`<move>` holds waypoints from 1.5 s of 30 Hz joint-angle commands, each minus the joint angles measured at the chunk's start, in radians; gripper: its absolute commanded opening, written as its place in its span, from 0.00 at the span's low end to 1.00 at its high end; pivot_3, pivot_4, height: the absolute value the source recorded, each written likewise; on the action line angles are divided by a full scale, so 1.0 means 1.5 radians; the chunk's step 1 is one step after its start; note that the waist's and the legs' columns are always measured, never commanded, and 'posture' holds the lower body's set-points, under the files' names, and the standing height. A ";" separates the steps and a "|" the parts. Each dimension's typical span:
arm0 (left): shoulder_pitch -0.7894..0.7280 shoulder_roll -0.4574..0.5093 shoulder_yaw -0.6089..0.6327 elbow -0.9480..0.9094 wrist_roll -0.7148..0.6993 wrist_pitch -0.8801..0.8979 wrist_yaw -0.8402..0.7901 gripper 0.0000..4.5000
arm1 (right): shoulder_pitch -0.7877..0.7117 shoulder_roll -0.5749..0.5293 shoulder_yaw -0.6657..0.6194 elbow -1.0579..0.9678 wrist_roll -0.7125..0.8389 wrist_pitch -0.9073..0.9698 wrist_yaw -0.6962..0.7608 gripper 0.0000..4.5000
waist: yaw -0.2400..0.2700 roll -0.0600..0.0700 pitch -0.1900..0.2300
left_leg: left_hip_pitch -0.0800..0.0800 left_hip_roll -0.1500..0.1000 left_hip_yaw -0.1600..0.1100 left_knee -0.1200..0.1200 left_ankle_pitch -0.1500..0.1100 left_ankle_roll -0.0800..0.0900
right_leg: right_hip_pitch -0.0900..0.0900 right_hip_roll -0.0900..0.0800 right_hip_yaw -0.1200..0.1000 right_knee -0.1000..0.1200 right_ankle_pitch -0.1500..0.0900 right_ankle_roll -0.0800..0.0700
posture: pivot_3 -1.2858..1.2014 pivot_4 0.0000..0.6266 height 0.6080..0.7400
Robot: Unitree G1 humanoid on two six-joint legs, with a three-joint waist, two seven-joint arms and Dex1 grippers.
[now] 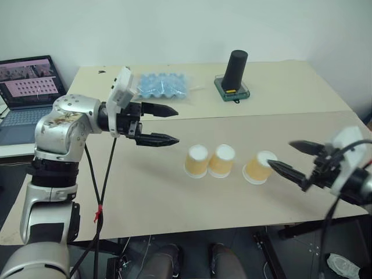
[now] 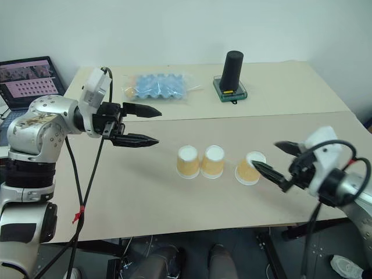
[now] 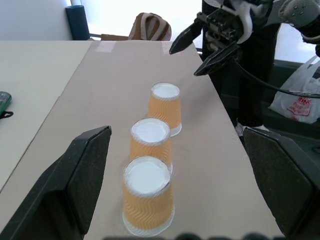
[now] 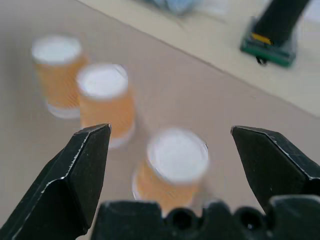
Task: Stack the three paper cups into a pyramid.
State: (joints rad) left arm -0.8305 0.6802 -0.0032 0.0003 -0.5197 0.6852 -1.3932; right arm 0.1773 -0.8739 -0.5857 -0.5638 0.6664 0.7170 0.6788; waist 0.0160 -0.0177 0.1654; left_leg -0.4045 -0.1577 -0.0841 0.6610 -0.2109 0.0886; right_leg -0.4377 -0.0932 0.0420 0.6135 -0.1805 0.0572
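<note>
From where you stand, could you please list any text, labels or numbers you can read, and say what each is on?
White plastic bag: red print, too blurred to read.
Laptop screen: rows of small marks, too small to read.
Paper cups, black cylinder: no text legible.

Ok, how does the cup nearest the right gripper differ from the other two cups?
The rightmost cup stands apart with a gap, close in front of the open right gripper; the left pair stand side by side, apparently touching, nearer the left gripper. All three are upside down, unstacked, alike.
</note>
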 commanded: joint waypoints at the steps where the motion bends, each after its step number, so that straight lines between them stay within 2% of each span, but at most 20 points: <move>1: 0.005 0.013 0.010 -0.047 -0.030 0.021 0.016 0.99 | 0.057 0.028 -0.036 -0.005 -0.038 -0.035 0.000 1.00 | -0.004 0.000 0.000 | 0.000 0.000 0.000 0.000 0.000 0.000 | 0.000 0.000 0.000 0.001 0.000 0.000 | 0.52 0.24 1.00; 6: 0.008 0.022 0.008 -0.055 -0.039 0.030 0.027 0.99 | 0.089 0.107 0.011 -0.019 -0.055 -0.046 -0.044 1.00 | -0.006 0.000 0.000 | 0.001 0.001 0.000 0.000 0.000 0.000 | 0.000 0.000 0.000 0.000 0.000 0.000 | 0.52 0.24 1.00; 10: 0.003 0.026 0.007 -0.053 -0.044 0.036 0.030 0.99 | 0.008 0.150 0.109 0.022 -0.120 -0.061 -0.112 1.00 | -0.009 0.000 0.000 | 0.003 0.001 0.001 0.000 0.000 0.000 | 0.000 0.000 0.001 0.000 0.000 0.000 | 0.52 0.24 1.00; 16: 0.022 0.038 -0.009 -0.049 -0.013 0.001 0.033 0.99 | -0.115 0.195 0.141 0.090 -0.157 -0.077 -0.179 1.00 | -0.007 0.001 0.000 | 0.003 0.000 0.001 0.000 0.000 -0.001 | -0.001 0.000 0.000 0.000 0.000 0.000 | 0.52 0.24 1.00; 22: 0.043 0.056 -0.024 -0.036 0.014 -0.035 0.030 0.99 | -0.152 0.197 0.167 0.106 -0.159 -0.072 -0.165 1.00 | -0.002 0.001 0.000 | 0.001 0.000 0.001 -0.001 0.002 -0.004 | -0.001 0.001 0.000 0.000 0.000 0.000 | 0.52 0.24 1.00; 32: 0.059 0.055 -0.029 -0.034 0.013 -0.043 0.037 0.99 | -0.116 0.188 0.201 0.072 -0.133 -0.052 -0.109 1.00 | -0.003 0.001 0.000 | 0.003 0.000 0.001 -0.001 0.000 0.000 | -0.001 0.001 0.000 0.000 0.000 0.000 | 0.52 0.24 1.00; 45: 0.073 0.061 -0.020 -0.055 0.002 -0.034 0.056 0.99 | -0.238 0.255 0.239 0.236 -0.190 -0.128 -0.153 1.00 | -0.007 0.001 0.000 | 0.003 0.000 0.001 -0.001 0.000 -0.001 | -0.001 0.001 0.001 0.000 0.000 0.000 | 0.52 0.24 1.00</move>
State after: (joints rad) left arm -0.7092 0.7575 -0.0594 -0.0504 -0.5018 0.6363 -1.3134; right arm -0.1554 -0.4957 -0.2213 -0.2124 0.3927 0.5642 0.4592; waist 0.0053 -0.0168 0.1655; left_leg -0.4000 -0.1574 -0.0825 0.6594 -0.2107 0.0875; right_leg -0.4390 -0.0922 0.0428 0.6134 -0.1803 0.0565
